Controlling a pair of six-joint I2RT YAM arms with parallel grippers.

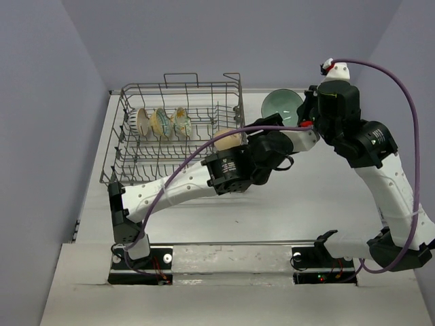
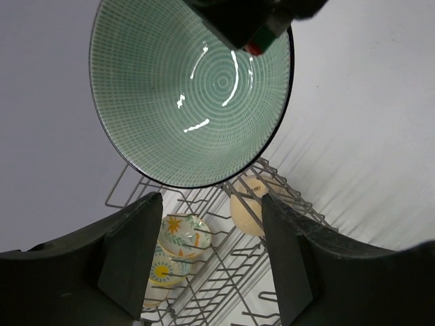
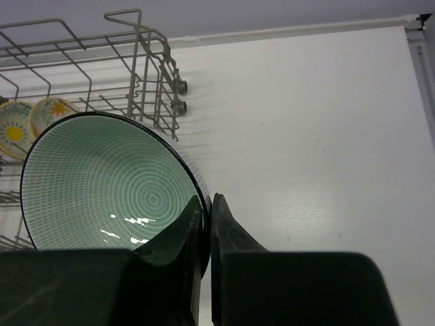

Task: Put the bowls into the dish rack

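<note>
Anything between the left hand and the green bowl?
Nothing visible. The left hand is open and faces the inside of the green bowl across a bare gap. The right hand is shut on the bowl's rim, at one edge.

4 bowls racked; teal bowl tilted aloft.
</note>
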